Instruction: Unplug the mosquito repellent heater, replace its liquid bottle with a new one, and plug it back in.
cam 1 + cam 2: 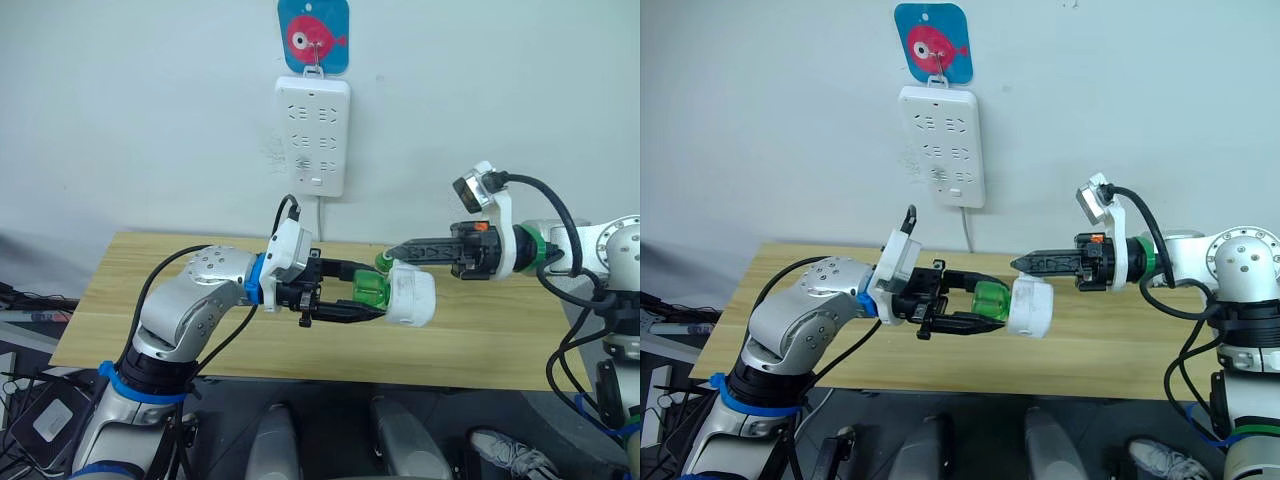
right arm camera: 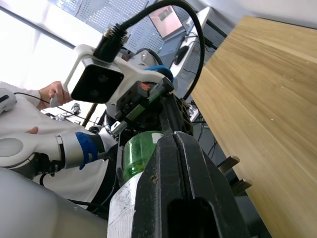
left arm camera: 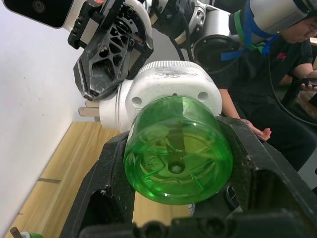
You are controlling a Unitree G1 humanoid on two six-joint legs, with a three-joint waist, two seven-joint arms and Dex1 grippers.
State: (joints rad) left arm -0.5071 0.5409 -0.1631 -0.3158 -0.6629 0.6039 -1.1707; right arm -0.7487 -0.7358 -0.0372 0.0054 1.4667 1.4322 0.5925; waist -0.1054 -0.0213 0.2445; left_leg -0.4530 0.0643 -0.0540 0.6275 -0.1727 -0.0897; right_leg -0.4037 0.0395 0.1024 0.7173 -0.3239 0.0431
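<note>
We held the small rounded white plastic mosquito repellent heater (image 1: 1031,306) in mid-air above the light wooden table (image 1: 1110,345), well below the tall white wall power strip (image 1: 943,146), so both arms could reach it. Our right gripper (image 1: 400,252) was shut beside the heater's body. Our left gripper (image 1: 350,296) had its fingers (image 3: 106,188) closed around the translucent green liquid bottle (image 3: 177,150) seated in the heater's base, a hold that seemed suited to twisting the bottle.
</note>
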